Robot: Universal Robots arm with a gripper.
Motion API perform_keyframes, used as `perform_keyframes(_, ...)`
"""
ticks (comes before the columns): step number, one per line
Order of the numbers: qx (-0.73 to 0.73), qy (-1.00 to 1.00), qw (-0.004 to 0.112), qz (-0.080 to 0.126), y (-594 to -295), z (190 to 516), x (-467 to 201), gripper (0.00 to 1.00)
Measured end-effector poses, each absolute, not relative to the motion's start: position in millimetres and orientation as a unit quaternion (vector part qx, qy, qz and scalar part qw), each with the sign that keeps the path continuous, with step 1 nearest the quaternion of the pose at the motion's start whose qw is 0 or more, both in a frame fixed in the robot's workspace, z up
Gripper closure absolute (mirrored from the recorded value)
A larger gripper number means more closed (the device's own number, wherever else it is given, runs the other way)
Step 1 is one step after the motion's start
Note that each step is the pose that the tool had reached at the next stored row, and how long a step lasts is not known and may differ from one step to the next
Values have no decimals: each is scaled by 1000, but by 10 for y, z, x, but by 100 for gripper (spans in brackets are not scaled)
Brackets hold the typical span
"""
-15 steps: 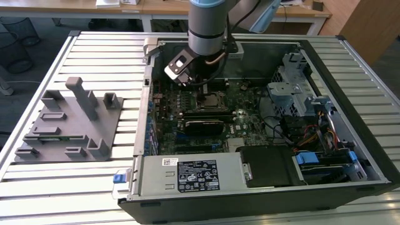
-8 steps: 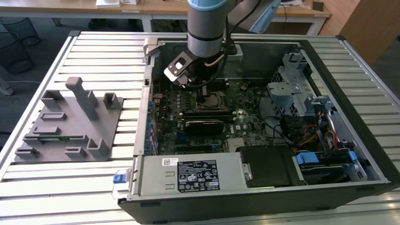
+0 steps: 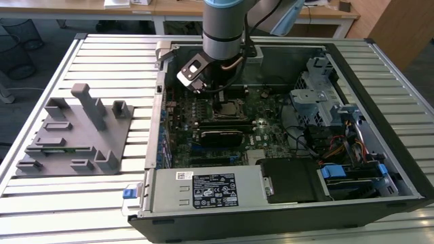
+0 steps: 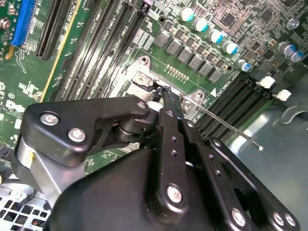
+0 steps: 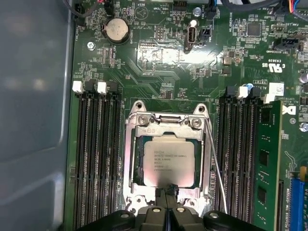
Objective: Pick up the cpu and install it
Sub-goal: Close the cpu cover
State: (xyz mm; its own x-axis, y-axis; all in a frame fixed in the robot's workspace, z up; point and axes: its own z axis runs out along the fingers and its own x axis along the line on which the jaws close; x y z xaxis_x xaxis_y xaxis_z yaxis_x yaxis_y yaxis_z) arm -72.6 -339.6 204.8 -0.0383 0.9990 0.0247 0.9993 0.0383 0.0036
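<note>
**The cpu (image 5: pixel 168 161) lying flat in the socket frame (image 5: pixel 138 144), with the claw (image 5: pixel 168 190) clenched at one edge.**
Metal top faces up; the cpu is near-square, its sides parallel to the memory slots (image 5: pixel 96 159) flanking it. The claw's closed tips hold nothing and possibly touch the cpu's rim. A thin lever wire (image 5: pixel 215 163) runs beside the frame; a memory module (image 5: pixel 267 163) stands beyond, inside the computer case (image 3: pixel 285 221) on the table (image 3: pixel 101 203).

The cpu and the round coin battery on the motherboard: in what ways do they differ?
The cpu is square and larger; the coin battery is round and smaller. The cpu lies inside the socket frame; the coin battery sits on the bare motherboard. Both have pale metal tops.
</note>
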Motion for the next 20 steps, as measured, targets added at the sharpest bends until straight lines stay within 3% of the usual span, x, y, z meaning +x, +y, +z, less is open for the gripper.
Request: perform_keyframes(20, -693, -720, 8, -10, -3396, 2053, -740, 89)
